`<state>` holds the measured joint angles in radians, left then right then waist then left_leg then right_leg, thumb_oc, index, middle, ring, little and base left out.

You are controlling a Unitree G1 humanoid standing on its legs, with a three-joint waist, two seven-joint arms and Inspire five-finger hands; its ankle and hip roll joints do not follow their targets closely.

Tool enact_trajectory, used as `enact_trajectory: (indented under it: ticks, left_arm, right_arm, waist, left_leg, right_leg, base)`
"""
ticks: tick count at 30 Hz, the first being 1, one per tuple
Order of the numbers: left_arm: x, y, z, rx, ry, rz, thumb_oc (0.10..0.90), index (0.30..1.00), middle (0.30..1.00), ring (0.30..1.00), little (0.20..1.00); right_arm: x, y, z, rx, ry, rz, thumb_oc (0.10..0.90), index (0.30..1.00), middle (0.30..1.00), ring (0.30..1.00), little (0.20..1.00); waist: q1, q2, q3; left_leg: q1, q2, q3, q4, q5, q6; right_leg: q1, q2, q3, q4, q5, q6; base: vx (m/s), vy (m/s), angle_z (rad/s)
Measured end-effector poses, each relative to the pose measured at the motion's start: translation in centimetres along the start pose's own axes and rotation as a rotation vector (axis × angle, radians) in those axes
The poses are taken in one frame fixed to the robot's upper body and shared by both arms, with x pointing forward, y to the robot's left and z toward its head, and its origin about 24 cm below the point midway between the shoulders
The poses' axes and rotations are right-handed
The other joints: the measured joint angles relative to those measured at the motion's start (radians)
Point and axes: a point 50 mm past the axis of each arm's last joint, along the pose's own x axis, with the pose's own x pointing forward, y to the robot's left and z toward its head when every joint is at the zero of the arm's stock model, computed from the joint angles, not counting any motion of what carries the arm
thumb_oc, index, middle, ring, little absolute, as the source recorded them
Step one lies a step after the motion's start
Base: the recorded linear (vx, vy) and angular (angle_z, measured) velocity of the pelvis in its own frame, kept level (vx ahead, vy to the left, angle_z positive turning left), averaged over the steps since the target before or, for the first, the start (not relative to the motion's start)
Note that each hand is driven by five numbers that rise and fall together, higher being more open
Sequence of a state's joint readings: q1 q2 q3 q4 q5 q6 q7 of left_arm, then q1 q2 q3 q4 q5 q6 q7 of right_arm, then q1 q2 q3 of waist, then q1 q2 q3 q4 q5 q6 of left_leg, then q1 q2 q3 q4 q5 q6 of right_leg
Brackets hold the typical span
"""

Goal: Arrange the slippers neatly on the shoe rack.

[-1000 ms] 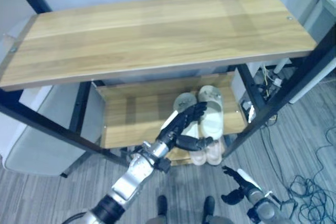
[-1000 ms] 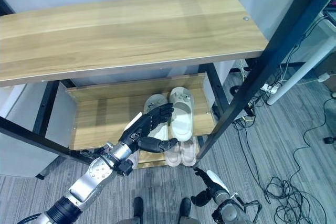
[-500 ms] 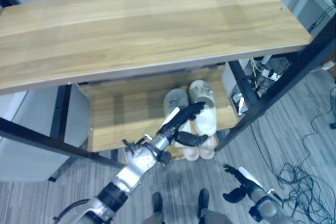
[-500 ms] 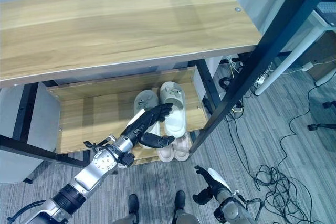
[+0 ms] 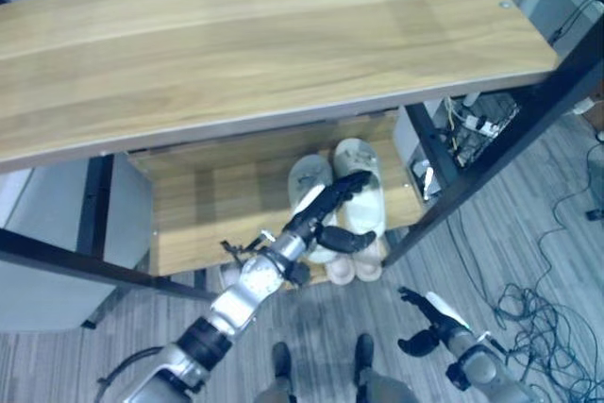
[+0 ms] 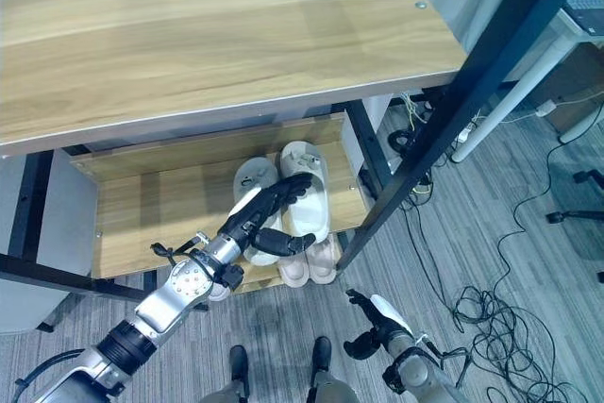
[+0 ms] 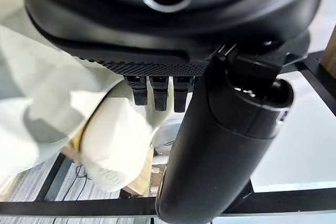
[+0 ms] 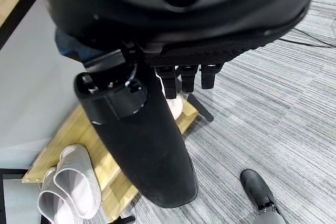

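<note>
In the left eye view the shoe rack (image 5: 264, 54) shows a broad wooden top board over a lower shelf (image 5: 203, 209); on that shelf, toward its right end, a pair of pale slippers (image 5: 363, 186) lies side by side, toes pointing to the back; another pale pair (image 5: 357, 269) sits just below, at the front edge of a lower board; the left hand (image 5: 326, 219) reaches in from the lower left, its fingers straight and close together over the right slipper of the upper pair, the thumb stretched out apart beneath them; whether the fingers touch the slipper I cannot tell; the right hand (image 5: 423, 320) hangs low over the grey floor (image 5: 528, 233), its fingers loosely relaxed.

The right eye view gives the same layout, the left hand (image 6: 269, 219) laid along the slippers (image 6: 302, 186).

In the left wrist view a pale slipper (image 7: 115, 145) lies just past the straight fingertips.

In the right wrist view the right hand's fingers are straight, holding nothing; the lower pale pair (image 8: 71, 190) rests on a board beyond.
</note>
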<state>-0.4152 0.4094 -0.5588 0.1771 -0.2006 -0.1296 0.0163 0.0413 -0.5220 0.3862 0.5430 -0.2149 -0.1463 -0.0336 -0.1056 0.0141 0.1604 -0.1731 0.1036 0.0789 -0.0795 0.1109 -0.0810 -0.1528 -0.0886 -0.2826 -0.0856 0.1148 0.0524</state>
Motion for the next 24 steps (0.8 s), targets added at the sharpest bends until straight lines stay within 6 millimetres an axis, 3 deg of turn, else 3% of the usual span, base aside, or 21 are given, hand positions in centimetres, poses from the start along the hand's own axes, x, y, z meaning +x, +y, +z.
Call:
enact_trajectory:
  ticks: [21, 24]
  left_arm:
    - [0.5, 0.3, 0.9, 0.021, -0.040, -0.005, 0.800, 0.900, 0.900, 0.900, 0.900]
    - [0.4, 0.1, 1.6, 0.009, -0.070, -0.013, 0.800, 0.900, 0.900, 0.900, 0.900]
  right_arm:
    - [-0.1, -0.8, 0.4, -0.026, -0.026, -0.002, 0.800, 0.900, 0.900, 0.900, 0.900]
    - [-0.1, -0.8, 0.4, -0.026, -0.026, -0.002, 0.800, 0.900, 0.900, 0.900, 0.900]
  waist:
    - [0.006, -0.003, 0.016]
    - [0.018, -0.003, 0.044]
  left_leg:
    - [-0.014, 0.000, -0.001, 0.000, 0.000, 0.000]
    - [-0.011, 0.000, -0.002, 0.000, 0.001, -0.001]
  right_leg:
    - [-0.012, 0.000, -0.001, 0.000, 0.001, 0.000]
    - [-0.009, 0.001, -0.003, 0.000, 0.004, -0.002]
  base:
    - [0.00, 0.000, 0.00]
    - [0.00, 0.000, 0.00]
